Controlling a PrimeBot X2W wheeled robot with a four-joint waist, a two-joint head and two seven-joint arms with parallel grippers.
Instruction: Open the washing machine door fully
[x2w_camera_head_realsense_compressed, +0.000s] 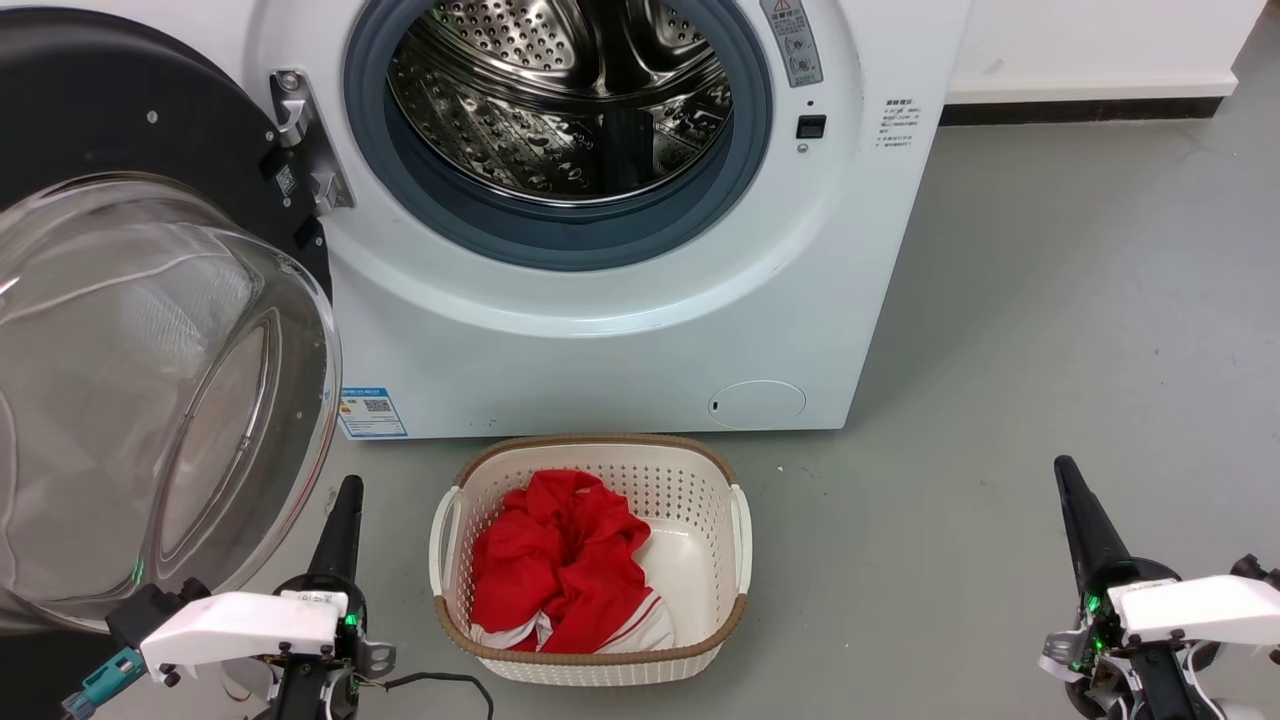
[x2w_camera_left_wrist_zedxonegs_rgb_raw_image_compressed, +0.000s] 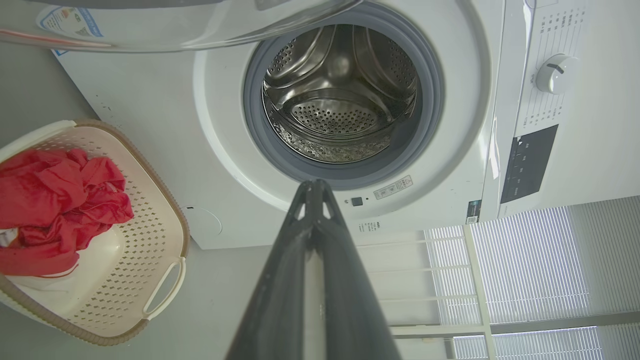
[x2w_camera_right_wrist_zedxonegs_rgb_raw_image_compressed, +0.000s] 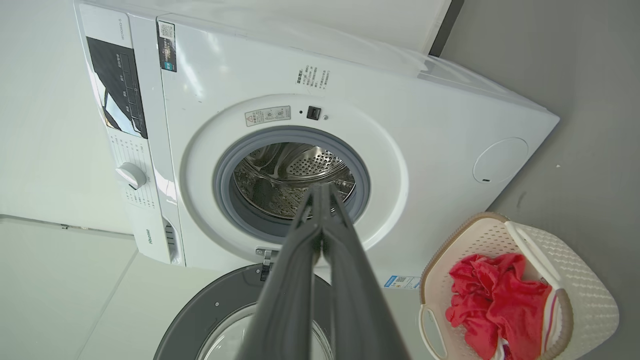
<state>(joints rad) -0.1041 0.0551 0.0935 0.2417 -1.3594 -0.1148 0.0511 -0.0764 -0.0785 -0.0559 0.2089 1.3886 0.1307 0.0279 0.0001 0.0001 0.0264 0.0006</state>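
Washing machine door (x2w_camera_head_realsense_compressed: 150, 380): swung wide, frame left, so drum (x2w_camera_head_realsense_compressed: 570, 90) is cleared. L hand (x2w_camera_head_realsense_compressed: 349, 487), R hand (x2w_camera_head_realsense_compressed: 1064, 467): pressed together, empty.

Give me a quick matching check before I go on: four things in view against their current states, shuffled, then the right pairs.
Things:
1. washing machine door
2. drum
3. basket
4. left tool

States:
A. holds red cloth
B. shut, gripping nothing
C. swung open, at the head view's left
D. bare perforated steel, nothing seen inside

Pairs: 1-C; 2-D; 3-A; 4-B
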